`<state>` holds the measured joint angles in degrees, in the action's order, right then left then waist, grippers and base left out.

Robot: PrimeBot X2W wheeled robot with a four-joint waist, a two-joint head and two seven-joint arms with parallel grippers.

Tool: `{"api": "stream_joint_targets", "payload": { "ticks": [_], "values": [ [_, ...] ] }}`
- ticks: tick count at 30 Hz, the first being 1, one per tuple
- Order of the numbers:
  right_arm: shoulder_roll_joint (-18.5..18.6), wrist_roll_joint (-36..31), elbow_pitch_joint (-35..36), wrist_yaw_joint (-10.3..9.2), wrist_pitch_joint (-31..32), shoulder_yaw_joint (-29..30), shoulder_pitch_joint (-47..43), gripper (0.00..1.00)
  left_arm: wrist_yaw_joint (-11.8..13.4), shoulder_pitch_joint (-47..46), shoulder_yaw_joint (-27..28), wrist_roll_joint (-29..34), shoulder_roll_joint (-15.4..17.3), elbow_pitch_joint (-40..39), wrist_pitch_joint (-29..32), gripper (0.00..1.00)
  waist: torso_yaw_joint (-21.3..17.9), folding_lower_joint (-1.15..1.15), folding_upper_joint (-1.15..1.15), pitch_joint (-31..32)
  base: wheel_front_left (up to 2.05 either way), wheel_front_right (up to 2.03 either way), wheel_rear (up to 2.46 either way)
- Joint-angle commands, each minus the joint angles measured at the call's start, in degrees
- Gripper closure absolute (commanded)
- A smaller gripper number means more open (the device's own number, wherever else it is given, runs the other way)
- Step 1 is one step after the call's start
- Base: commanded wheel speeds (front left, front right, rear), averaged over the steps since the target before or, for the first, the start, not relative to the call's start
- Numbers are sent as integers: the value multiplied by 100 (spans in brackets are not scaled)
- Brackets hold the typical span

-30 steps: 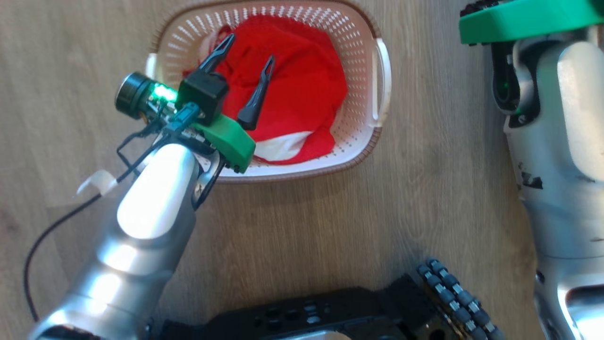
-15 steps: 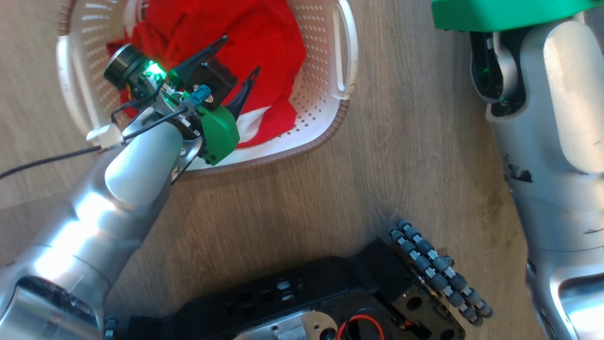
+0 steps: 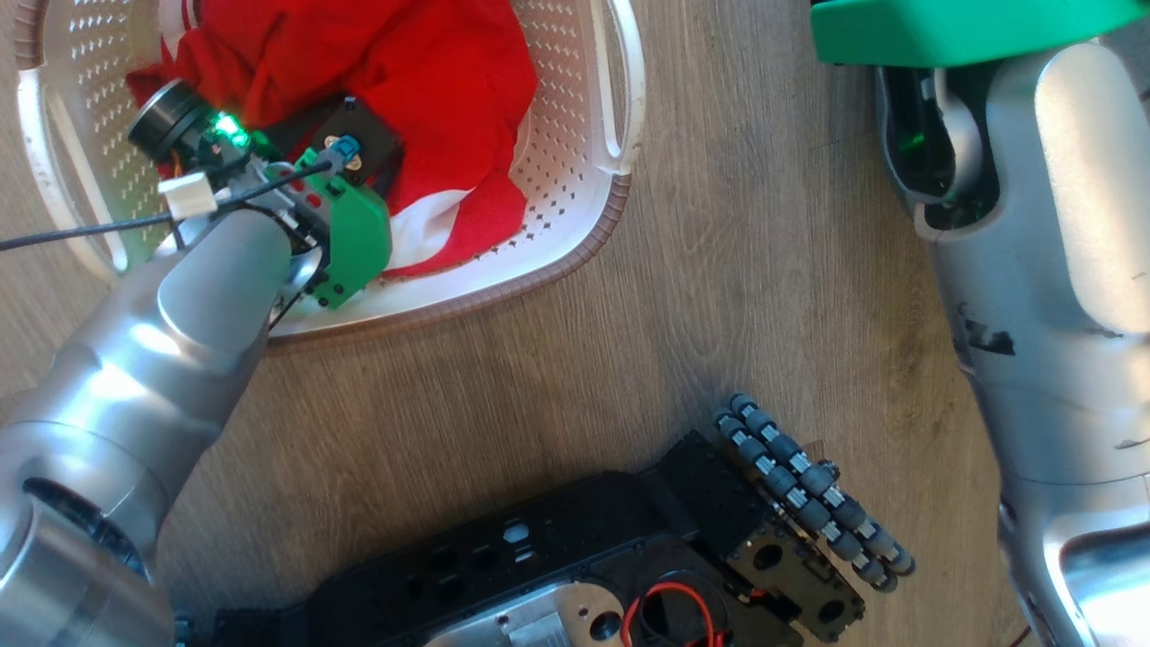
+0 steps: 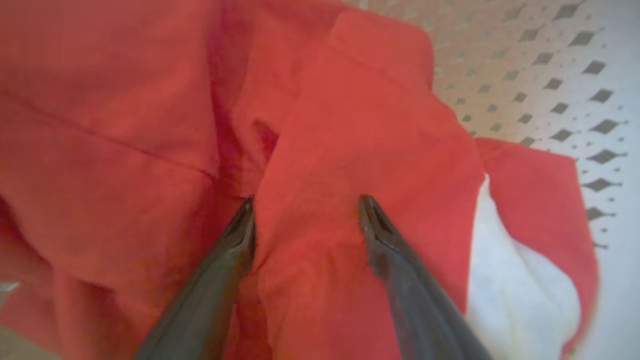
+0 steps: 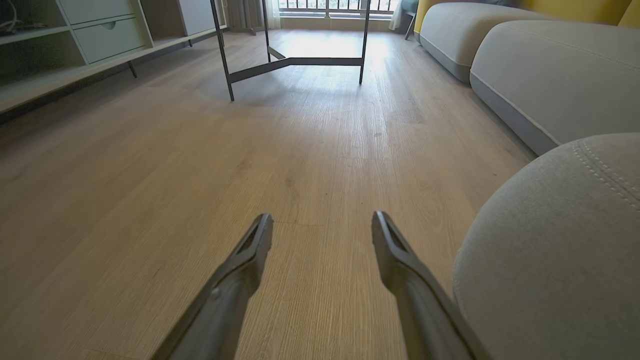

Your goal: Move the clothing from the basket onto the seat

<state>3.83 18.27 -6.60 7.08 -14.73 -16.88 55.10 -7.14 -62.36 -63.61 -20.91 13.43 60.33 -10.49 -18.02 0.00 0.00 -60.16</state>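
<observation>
The clothing [image 3: 431,81] lies heaped inside the basket [image 3: 575,144], red folds uppermost and a white stripe toward the basket's wall nearest the robot. The left tool [image 4: 305,199] reaches down inside the basket, fingers spread wide, tips pressed into the fabric with a red fold between them, not pinched. The right tool [image 5: 322,217] gapes wide and empty outside the basket, over the floor [image 5: 175,165]; the seat [image 5: 550,250] also stands outside the basket.

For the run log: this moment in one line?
left gripper: open, astride fold of clothing | clothing: in basket | right gripper: open, empty
</observation>
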Motion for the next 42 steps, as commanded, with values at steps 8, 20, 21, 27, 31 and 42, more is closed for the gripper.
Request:
{"api": "stream_joint_targets", "payload": {
  "ticks": [8, 20, 21, 27, 31, 42],
  "values": [
    [-95, 158, 171, 41, -27, -1, -296, 0, -35, -173, -418, -465, 10, 203, 260, 7, -49, 0, 0, 10, 0, 0, 0],
    [-95, 97, 72, 41, -27, 19, -261, 0, -35, -140, -843, -1310, -2, -95, 68, 100, 29, 0, 0, 344, 0, 0, 0],
    [-95, 68, 48, 41, -27, 29, -271, 0, -35, -119, -851, -1366, -26, -100, 17, 100, 61, 0, 0, 411, 0, 0, 0],
    [-95, -96, -98, 41, -27, 88, -420, 0, -35, 40, -865, -1656, -202, -113, -310, 100, 276, 0, 0, 883, 0, 0, 0],
    [-95, -257, -233, 41, -27, 121, -542, 0, -35, 135, -752, -1845, -354, -166, -424, 100, 462, 0, 0, 1226, 0, 0, 0],
    [32, -512, -600, 41, -27, 176, -880, 0, -35, 588, 15, -1804, -452, -1012, -450, 100, 971, 0, 0, 2193, 0, 0, 0]
  ]
}}
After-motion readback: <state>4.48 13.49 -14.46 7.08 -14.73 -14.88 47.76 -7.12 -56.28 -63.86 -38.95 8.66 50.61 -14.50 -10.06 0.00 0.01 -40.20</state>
